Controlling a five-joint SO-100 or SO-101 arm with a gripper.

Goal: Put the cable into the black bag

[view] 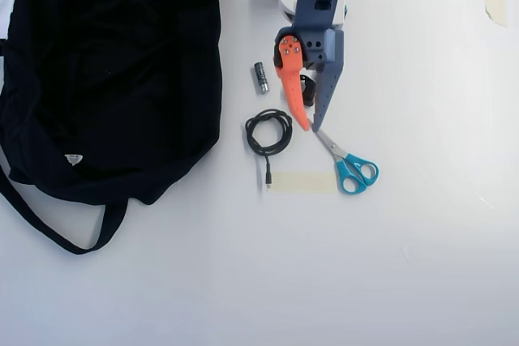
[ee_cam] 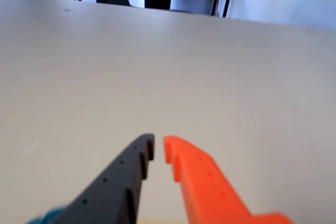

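Wrist view: we see the gripper entering from the lower edge, one dark finger and one orange finger whose tips stand a narrow gap apart with nothing between them, so we read the pincer as nearly closed and empty; beyond it lies bare table, with chairs and another table past its far edge, since the camera looks past the objects. Overhead view: the gripper points down the picture, its tips just to the right of the cable, which lies coiled on the table with its plug end trailing toward a strip of tape. The black bag lies flat at the left, near the coil but not touching it, its strap looping below. The scissors lie under the fingertips, and a small battery sits above the coil. We judge the grasp not yet begun: the fingers would need to part and shift left over the coil
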